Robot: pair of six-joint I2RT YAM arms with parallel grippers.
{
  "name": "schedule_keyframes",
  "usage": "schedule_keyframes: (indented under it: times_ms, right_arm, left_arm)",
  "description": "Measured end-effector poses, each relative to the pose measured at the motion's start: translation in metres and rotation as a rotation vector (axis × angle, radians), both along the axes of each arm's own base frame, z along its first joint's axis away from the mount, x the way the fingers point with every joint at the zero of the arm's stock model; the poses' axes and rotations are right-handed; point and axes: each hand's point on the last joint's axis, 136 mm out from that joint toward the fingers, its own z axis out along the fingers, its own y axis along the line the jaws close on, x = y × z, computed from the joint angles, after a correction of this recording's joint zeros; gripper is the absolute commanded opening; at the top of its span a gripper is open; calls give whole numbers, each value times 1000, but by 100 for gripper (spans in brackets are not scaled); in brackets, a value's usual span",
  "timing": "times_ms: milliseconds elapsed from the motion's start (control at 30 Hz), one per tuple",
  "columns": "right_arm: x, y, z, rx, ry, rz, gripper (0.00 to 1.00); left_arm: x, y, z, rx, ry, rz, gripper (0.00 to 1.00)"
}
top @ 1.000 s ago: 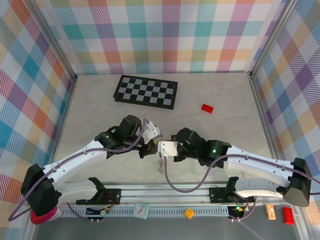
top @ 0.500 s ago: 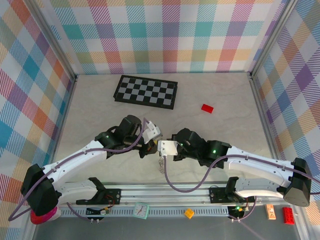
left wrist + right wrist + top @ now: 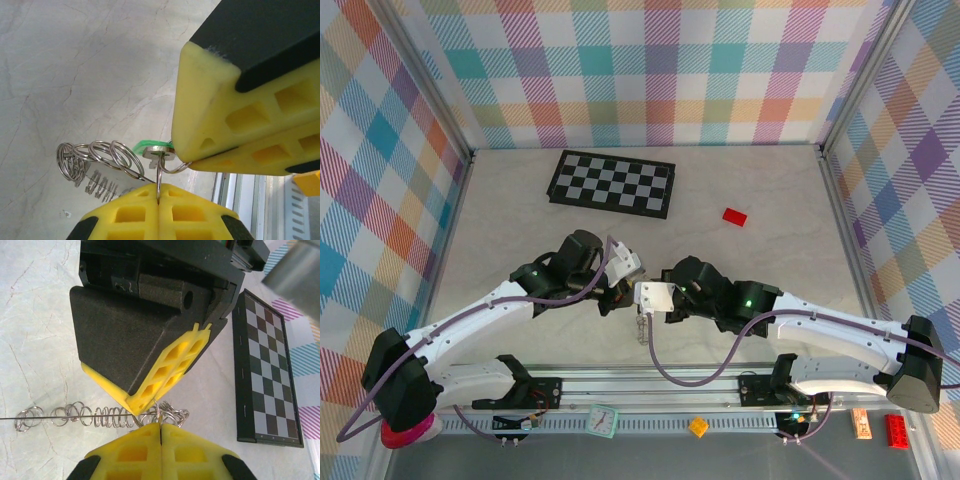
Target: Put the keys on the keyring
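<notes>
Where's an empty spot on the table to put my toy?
Bare table lies left of the chessboard and right of the red brick. The middle front is crowded: the left gripper and right gripper meet there, both shut on the keyring.

The keyring [image 3: 102, 159] is bright, glossy metal wire; the gripper pads [image 3: 125, 215] beside it look like matt, pitted yellow plastic; the table [image 3: 75, 60] beneath is smooth and marbled.

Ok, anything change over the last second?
The right tool crept very slightly left, toward the left tool. Nothing was taken or let go: both tools remain shut on the ring between them. The board and red brick are unmoved.
</notes>
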Motion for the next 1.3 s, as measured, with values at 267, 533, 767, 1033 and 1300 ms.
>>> schedule_keyframes:
  times_ms: [267,533,767,1033,1300]
  right_arm:
    - [0,0,0,0,4,1,0]
    - [-1,-1,-2,-8,7,1,0]
    - [-3,-1,-5,-15,17,7,0]
    - [-9,-3,-16,-53,58,27,0]
    - [-8,-3,-19,-60,61,21,0]
  left_arm:
    - [0,0,0,0,0,0,0]
    - [0,0,0,0,0,0,0]
    - [0,0,0,0,0,0,0]
    - [-2,-1,0,0,1,-5,0]
    - [-2,-1,0,-1,4,-4,0]
